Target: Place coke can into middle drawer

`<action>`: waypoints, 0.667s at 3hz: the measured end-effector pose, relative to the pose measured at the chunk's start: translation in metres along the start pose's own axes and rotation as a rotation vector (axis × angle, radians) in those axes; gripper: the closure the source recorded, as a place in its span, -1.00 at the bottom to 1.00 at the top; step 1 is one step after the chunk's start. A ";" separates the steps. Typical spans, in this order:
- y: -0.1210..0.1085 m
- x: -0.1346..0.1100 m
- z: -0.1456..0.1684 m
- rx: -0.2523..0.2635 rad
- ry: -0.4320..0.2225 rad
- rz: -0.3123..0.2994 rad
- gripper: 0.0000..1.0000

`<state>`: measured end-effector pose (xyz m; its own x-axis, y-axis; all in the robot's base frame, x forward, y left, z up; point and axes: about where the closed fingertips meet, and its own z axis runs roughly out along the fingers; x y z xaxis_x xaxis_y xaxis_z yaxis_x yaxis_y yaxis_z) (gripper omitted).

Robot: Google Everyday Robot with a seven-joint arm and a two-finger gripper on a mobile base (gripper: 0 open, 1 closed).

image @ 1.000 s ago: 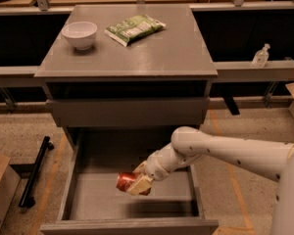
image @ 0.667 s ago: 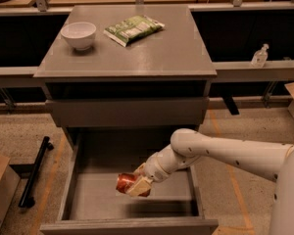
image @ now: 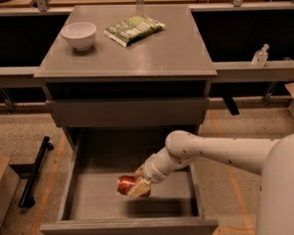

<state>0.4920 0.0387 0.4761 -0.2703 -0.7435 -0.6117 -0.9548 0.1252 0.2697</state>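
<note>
On the left of the cabinet's grey top (image: 137,58) stands a small white round bowl (image: 79,35), with a green crinkled snack bag (image: 134,30) just to its right. Neither is part of this step.

Below, the wide matte grey middle drawer (image: 95,202) is pulled open, its floor bare on the left half. The small red metal coke can (image: 126,184) lies on its side over the middle of that floor. It seems to hang a little above it, since a shadow falls beneath. The two-finger gripper (image: 139,186) is at the can's right end, its pale fingers (image: 138,189) closed around the can, and the white arm (image: 220,153) reaches in from the right.

To release well, lower the can until it rests on the floor. Keep it well apart from the side walls and front panel, then part the fingers only enough to free it so the can does not roll. Lift straight up, staying clear of the closed grey drawer front (image: 127,112) above.

Compared with a second ago, little differs: can, gripper and arm stay almost where they were, the grasp unchanged.
</note>
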 end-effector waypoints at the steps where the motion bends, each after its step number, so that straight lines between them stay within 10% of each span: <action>1: -0.020 0.022 0.015 0.002 0.046 0.011 0.63; 2: -0.051 0.055 0.035 -0.032 0.075 0.063 0.01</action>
<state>0.5213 0.0145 0.4025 -0.3187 -0.7821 -0.5354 -0.9313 0.1532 0.3305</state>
